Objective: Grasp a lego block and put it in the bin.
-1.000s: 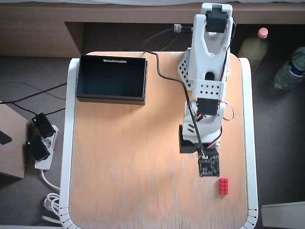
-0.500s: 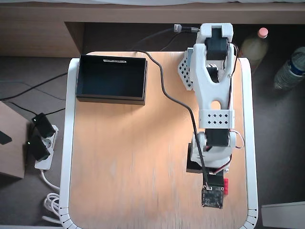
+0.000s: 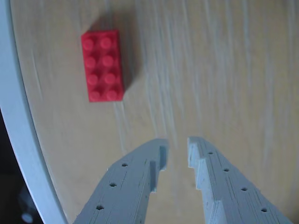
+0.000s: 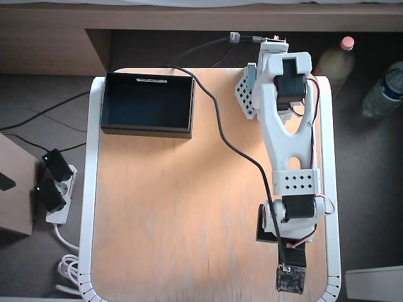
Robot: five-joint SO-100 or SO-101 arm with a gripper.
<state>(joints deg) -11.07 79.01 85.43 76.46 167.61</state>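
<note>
The red lego block [image 3: 102,65] lies flat on the wooden table, studs up, at the upper left of the wrist view, close to the table's white rim. My gripper [image 3: 176,147] hovers short of it and to its right. The grey fingers are a narrow gap apart and hold nothing. In the overhead view the white arm [image 4: 289,145] stretches to the table's lower right corner. Its wrist camera board [image 4: 290,279] covers the gripper and the block there. The bin [image 4: 148,132], a shallow black box, stands at the table's upper left, far from the arm's tip.
The table's white rim [image 3: 18,140] runs just left of the block, with a dark drop beyond it. A black cable [image 4: 220,126] trails across the table to the wrist. Two bottles [image 4: 334,60] stand off the table's right side. A power strip [image 4: 56,189] lies on the floor at the left.
The arm has stretched further toward the table's near right corner. Its wrist moved over the lego block, which showed beside it a second ago and is now covered in the overhead view.
</note>
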